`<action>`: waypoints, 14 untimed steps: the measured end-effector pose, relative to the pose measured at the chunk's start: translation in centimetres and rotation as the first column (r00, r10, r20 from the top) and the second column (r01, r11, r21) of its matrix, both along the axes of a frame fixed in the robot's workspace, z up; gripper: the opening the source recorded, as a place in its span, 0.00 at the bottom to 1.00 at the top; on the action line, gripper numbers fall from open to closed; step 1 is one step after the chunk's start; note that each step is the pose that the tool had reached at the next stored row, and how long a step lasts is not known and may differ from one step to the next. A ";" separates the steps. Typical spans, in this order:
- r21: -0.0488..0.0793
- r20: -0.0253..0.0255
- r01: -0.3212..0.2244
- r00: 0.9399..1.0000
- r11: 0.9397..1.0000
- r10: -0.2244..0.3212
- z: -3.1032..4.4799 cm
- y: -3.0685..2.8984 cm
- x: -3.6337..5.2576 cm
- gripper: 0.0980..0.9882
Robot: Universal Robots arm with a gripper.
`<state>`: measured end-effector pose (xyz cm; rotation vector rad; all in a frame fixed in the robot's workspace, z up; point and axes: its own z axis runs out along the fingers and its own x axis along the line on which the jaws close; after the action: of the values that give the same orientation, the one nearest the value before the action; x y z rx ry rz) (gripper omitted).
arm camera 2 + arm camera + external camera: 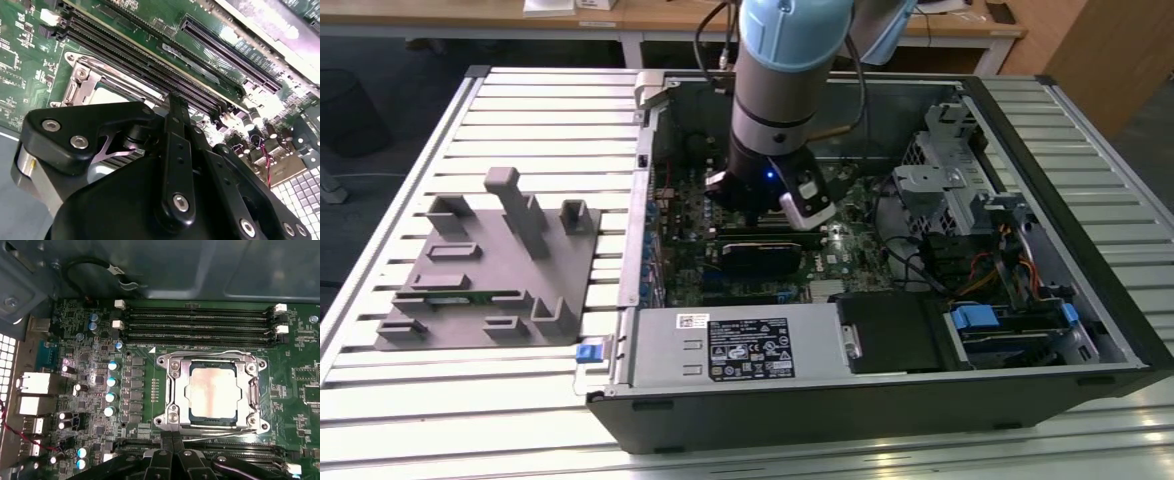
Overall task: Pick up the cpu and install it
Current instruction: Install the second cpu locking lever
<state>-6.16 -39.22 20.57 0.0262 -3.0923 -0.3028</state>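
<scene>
The cpu (pixel 212 392), a flat square chip with a silvery top, lies inside the metal-framed socket (pixel 172 390) on the green motherboard (pixel 300 385). A corner of its pale top also shows past the gripper body in the second wrist view (pixel 107 95). My gripper (pixel 172 437) hangs just off the socket's edge, beside the memory slots. Its two thin black fingers (pixel 176 115) are pressed together with nothing between them. In the exterior view the arm's wrist (pixel 767 190) reaches down into the open computer case over the board.
The case (pixel 1067 330) lies open on a slatted table. Memory slots (pixel 200 322) flank the socket on both sides, and capacitors (pixel 112 382) and rear ports (pixel 35 385) stand nearby. A grey plastic fixture (pixel 480 270) with upright blocks sits at the exterior view's left.
</scene>
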 end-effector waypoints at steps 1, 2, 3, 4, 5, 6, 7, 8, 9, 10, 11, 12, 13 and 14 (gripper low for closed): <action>0.004 0.000 0.000 1.000 1.000 0.000 -0.04 -0.04 -0.03 0.01; 0.008 0.000 0.000 1.000 1.000 0.000 -0.09 -0.07 -0.07 0.01; 0.013 0.000 0.000 1.000 1.000 0.000 -0.15 -0.13 -0.12 0.01; 0.018 0.000 0.000 1.000 1.000 0.000 -0.17 -0.26 -0.16 0.01; 0.023 0.000 0.000 1.000 1.000 0.000 -0.18 -0.41 -0.18 0.01; 0.028 0.000 0.000 1.000 1.000 0.000 -0.18 -0.60 -0.19 0.01; 0.033 0.000 0.000 1.000 0.999 0.000 -0.18 -0.76 -0.19 0.01; 0.039 0.000 0.000 1.000 0.999 0.000 -0.18 -0.91 -0.20 0.01; 0.044 0.000 0.000 1.000 0.999 0.000 -0.20 -1.00 -0.21 0.01; 0.051 0.000 0.000 1.000 0.999 0.000 -0.23 -1.04 -0.22 0.01; 0.060 0.000 0.000 1.000 0.998 0.000 -0.26 -1.06 -0.24 0.01; 0.068 0.000 0.000 1.000 0.998 0.000 -0.31 -1.07 -0.27 0.01; 0.073 0.000 0.000 1.000 0.997 0.000 -0.37 -1.08 -0.30 0.01; 0.076 0.000 0.000 1.000 0.997 0.000 -0.46 -1.07 -0.32 0.01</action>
<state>-6.48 -40.29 20.11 0.0282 -3.0791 -0.4204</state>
